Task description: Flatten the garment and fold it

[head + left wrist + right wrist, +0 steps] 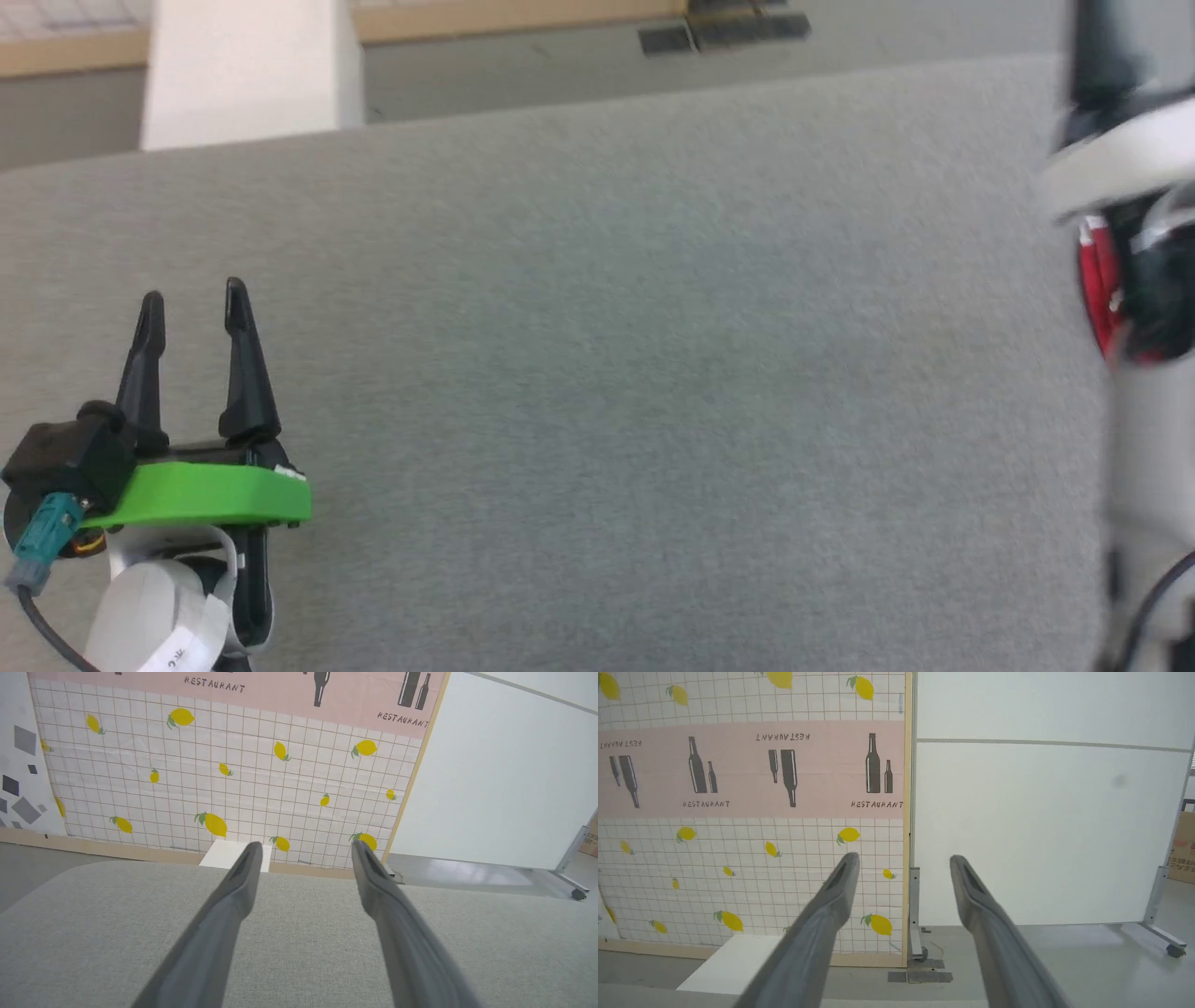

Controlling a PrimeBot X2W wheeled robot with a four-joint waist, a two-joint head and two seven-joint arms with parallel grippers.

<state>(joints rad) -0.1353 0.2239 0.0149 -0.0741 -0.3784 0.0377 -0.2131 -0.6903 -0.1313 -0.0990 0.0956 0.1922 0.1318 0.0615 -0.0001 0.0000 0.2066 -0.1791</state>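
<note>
Left wrist view is showing the left gripper with fingers standing wide apart over the table, gripping nothing. The right gripper is gaping too, its fingers empty and facing a wall. Whether the blurred red patch is the garment, I cannot tell.

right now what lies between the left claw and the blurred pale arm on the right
Bare grey surface, in the head view, from the left claw to the pale arm.

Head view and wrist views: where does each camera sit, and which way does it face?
Head view: from the head, down onto the grey surface; left gripper lower left.
Left wrist view: along the open left gripper, over the surface toward the lemon wall.
Right wrist view: along the open right gripper, toward the lemon wall.
Shared: lemon wall.
</note>
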